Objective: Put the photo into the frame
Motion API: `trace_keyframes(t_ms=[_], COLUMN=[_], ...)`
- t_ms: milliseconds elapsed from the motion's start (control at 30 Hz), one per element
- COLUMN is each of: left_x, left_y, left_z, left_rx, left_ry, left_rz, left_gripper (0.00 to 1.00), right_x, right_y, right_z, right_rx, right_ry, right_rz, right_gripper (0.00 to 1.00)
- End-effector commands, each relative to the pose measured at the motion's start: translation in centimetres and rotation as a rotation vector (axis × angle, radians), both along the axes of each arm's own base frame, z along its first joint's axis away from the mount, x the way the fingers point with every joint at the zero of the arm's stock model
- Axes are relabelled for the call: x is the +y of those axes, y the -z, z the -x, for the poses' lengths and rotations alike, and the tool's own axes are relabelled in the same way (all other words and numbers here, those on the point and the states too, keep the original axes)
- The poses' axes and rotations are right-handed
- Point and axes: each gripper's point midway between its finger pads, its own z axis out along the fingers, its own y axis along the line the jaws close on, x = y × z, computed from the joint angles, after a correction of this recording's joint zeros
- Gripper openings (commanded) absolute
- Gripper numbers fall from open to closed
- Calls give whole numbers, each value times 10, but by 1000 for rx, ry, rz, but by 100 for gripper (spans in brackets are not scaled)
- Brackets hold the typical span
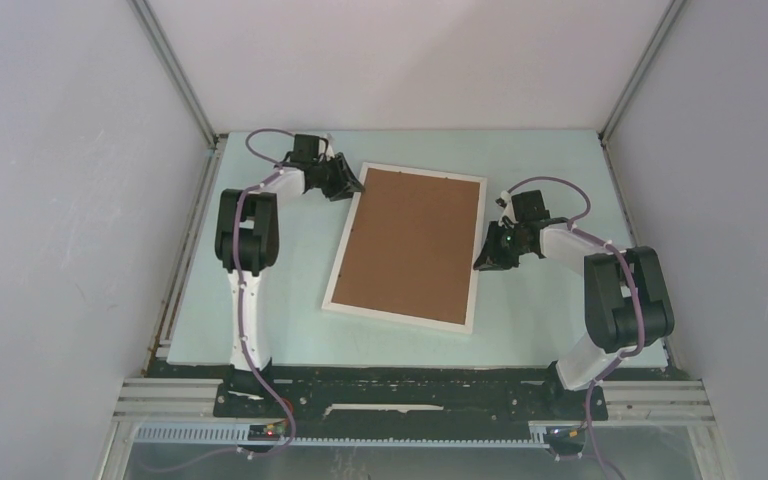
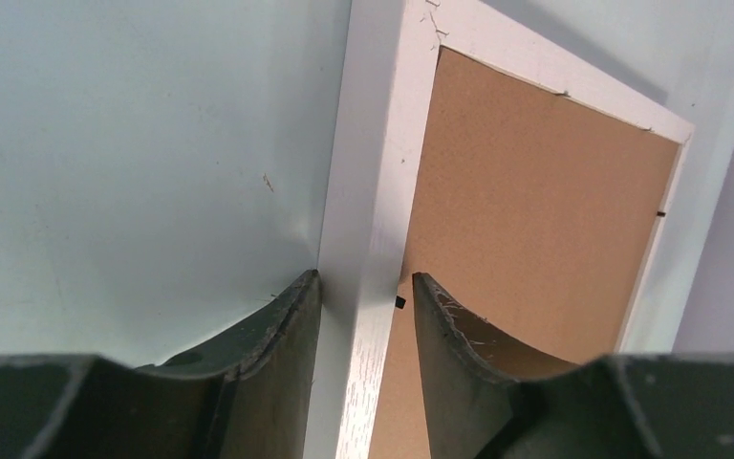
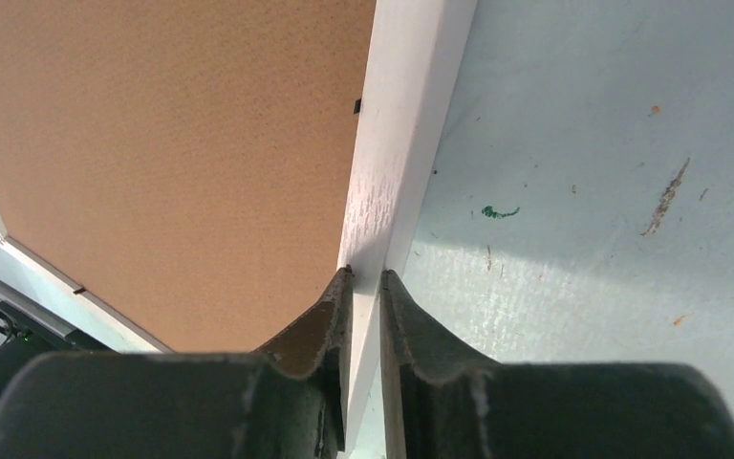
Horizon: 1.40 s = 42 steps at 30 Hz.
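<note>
Thin white rectangular picture frame (image 1: 400,317) lay w/ long axis front-to-back; right tool (image 3: 365,282) rested shut against its right rail, left tool (image 2: 365,287) straddled left rail, unclamped.

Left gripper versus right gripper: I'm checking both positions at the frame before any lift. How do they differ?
The left gripper straddles the frame's rail with a gap on one side; the right gripper is shut and only touches it. The left gripper is near the frame's far left corner, the right gripper midway along its right side. Only the left sits astride the white rail.
</note>
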Motion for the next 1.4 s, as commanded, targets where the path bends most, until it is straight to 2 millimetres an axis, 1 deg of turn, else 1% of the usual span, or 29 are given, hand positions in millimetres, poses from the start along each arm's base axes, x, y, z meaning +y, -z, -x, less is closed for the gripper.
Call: trace_keyframes(t_ms=[0, 67, 167, 300, 400, 533, 667, 833, 1000, 1167, 1367], left_x=[-3, -3, 2, 9, 10, 9, 9, 13, 17, 20, 22], left_y=[-29, -31, -32, -31, -30, -28, -29, -29, -25, -19, -9], left_z=[-4, -4, -3, 0, 1, 1, 0, -3, -3, -2, 1], left_rx=[-59, -67, -73, -77, -75, -73, -81, -77, -71, -55, -12], left_ry=[-3, -6, -25, -31, -32, -39, -46, -77, -92, -92, -75], left_rz=[76, 102, 135, 116, 109, 113, 135, 169, 150, 109, 1], left_gripper=[48, 51, 51, 50, 46, 45, 50, 51, 46, 44, 42], right_x=[13, 13, 13, 14, 15, 14, 14, 14, 14, 15, 14], right_y=[-22, -22, -21, -20, -18, -19, -18, -18, -19, -19, -20], right_z=[-10, -10, -9, -10, -10, -10, -9, -9, -9, -9, -9], right_rx=[-90, -90, -87, -86, -81, -84, -79, -80, -81, -82, -85], right_ry=[-54, -55, -55, -54, -55, -55, -54, -56, -56, -57, -56], right_rz=[-43, -44, -42, -45, -48, -45, -44, -45, -46, -47, -47], right_gripper=[0, 0, 0, 0, 0, 0, 0, 0, 0, 0, 0])
